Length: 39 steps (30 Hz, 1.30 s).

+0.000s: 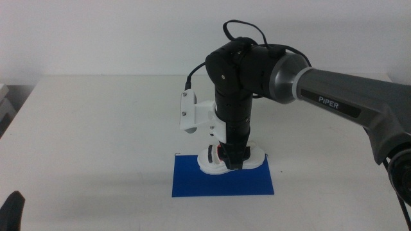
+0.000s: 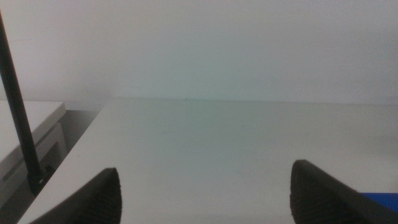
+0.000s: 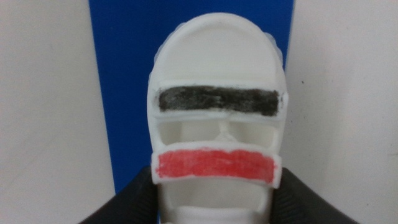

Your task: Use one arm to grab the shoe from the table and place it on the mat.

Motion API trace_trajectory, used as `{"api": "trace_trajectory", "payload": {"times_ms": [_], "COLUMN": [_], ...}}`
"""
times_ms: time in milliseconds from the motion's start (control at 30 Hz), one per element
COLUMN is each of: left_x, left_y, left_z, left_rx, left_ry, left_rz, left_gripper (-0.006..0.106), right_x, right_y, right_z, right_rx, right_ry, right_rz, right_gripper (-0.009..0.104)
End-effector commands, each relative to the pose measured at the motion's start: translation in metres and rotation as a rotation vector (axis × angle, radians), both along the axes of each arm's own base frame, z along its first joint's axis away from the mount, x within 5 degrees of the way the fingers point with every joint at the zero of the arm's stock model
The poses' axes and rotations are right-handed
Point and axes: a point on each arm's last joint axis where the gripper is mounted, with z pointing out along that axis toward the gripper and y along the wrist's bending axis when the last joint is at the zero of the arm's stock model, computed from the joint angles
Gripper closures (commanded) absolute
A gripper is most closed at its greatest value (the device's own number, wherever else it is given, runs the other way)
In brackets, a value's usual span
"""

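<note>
Shoe, small white sneaker (image 1: pixel 230 159) with black and red stripes, clamped in right tool (image 1: pixel 232 160) over thin blue mat (image 1: pixel 222 181).
It overhangs the mat's twelve o'clock edge, so release may leave it partly on the white surface (image 1: pixel 96 128); left tool (image 2: pixel 205 193), apart, waits at seven o'clock.

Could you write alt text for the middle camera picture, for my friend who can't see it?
A big black and grey robot arm reaches in from the right, its gripper closed around a small white shoe over the far edge of a blue mat on a white table.

shoe (image 1: pixel 226 159) over mat (image 1: pixel 221 182), mat on table (image 1: pixel 96 128)
</note>
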Motion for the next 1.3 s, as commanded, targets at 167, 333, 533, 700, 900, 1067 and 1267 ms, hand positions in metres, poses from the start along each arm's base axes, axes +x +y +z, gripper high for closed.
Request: {"api": "trace_trajectory", "payload": {"times_ms": [167, 333, 533, 700, 900, 1067, 1267], "left_x": [-0.001, -0.001, -0.001, -0.001, -0.001, -0.001, -0.001], "left_y": [-0.001, -0.001, -0.001, -0.001, -0.001, -0.001, -0.001], "left_z": [0.005, 0.005, 0.005, 0.005, 0.005, 0.005, 0.005], "left_rx": [-0.005, -0.005, -0.005, -0.005, -0.005, -0.005, -0.005], "left_ry": [-0.080, -0.080, -0.080, -0.080, -0.080, -0.080, -0.080], "left_rz": [-0.015, -0.015, -0.015, -0.015, -0.015, -0.015, -0.015], "left_gripper": [0.008, 0.008, 0.008, 0.008, 0.008, 0.008, 0.008], "right_x": [-0.004, 0.000, 0.004, 0.005, 0.005, 0.001, -0.018], "right_y": [-0.004, -0.001, 0.002, 0.003, 0.003, 0.000, -0.023], "right_z": [0.026, 0.015, 0.010, 0.010, 0.010, 0.016, 0.079], "right_rx": [0.044, 0.048, 0.064, 0.067, 0.067, 0.066, 0.192], "right_ry": [0.007, 0.006, -0.018, -0.019, -0.019, -0.003, -0.021], "right_rz": [-0.014, -0.014, -0.012, -0.012, -0.012, -0.044, -0.227], "right_gripper": [0.089, 0.089, 0.080, 0.057, 0.019, 0.011, 0.012]}}
